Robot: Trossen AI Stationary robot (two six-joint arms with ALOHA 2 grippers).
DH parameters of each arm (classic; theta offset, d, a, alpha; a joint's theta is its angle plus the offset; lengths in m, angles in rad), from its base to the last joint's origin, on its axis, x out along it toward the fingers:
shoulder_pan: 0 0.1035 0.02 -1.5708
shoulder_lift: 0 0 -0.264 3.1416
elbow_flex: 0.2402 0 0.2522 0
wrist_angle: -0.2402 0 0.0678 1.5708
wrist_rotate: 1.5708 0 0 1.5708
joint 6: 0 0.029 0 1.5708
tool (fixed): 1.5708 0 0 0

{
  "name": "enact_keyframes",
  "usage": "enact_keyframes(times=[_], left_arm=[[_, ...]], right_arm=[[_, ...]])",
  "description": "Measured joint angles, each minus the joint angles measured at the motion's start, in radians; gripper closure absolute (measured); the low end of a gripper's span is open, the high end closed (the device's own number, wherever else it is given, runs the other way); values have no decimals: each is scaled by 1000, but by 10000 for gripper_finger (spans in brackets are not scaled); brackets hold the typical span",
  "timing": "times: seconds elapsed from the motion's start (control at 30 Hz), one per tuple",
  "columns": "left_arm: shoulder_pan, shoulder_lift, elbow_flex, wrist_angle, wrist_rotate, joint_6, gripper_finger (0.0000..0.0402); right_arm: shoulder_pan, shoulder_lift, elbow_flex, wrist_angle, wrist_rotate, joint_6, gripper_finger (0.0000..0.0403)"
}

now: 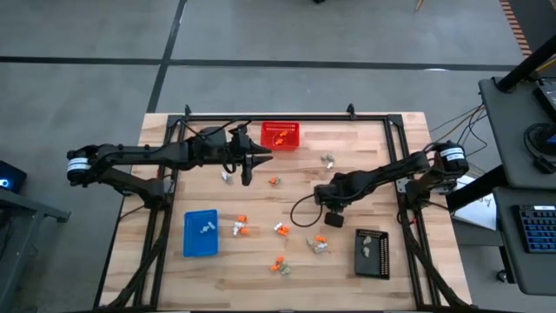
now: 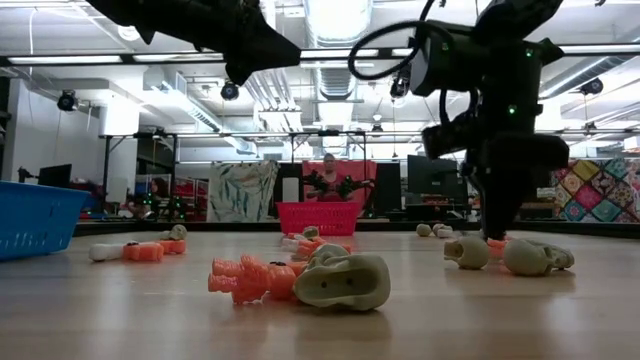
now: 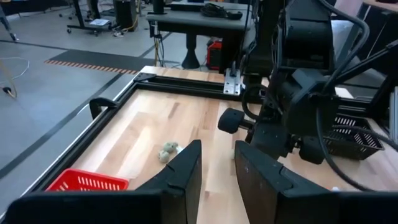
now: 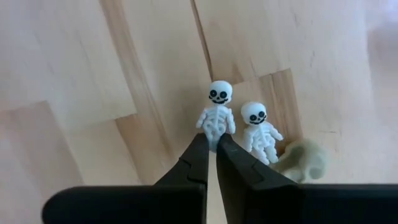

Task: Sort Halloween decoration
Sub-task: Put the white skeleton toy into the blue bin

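the left gripper point(image 1: 247, 177) hangs in the air near the red basket point(image 1: 281, 136). its fingers point(image 3: 186, 171) are a little apart with nothing between them, so it seems to be waiting for its turn.

the trinkets are spread all over the counter point(image 1: 365, 165) because most are not sorted yet. a white one lies in the blue tray point(image 1: 201, 233), and orange and white ones point(image 1: 240, 229) sit just beside that tray. more orange ones lie in the middle point(image 1: 274, 181) and near the front point(image 1: 278, 263). a few beige ones lie with a white one toward the back.

the right gripper point(image 1: 334, 219) is down at the counter, right of the middle. in its wrist view the tips are pressed together on the legs of a white skeleton point(image 4: 216, 112), so it looks pinched and ready to lift. a second skeleton point(image 4: 260, 129) lies just beside it, and a beige skull point(image 4: 306, 160) touches that one. they are so close that the lift could knock them.

the black tray point(image 1: 373, 254) sits at the front right with pale bits in it. the white one likely belongs in a tray, but i cannot tell which.
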Motion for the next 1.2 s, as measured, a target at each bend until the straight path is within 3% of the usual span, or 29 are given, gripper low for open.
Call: enact_keyframes(times=[0.23,0.57,0.93,1.2], left_arm=[[-38,-10,0,7,1,-3,322],[-89,-129,0,-18,4,-8,322],[-174,-347,-52,-51,4,-39,322],[-180,-498,-132,-27,2,-107,322]], right_arm=[[0,-66,0,79,-7,-23,393],[-10,-68,1,536,-12,-240,394],[-31,32,2,1057,-61,-489,394],[-31,135,20,1283,-63,-562,394]])
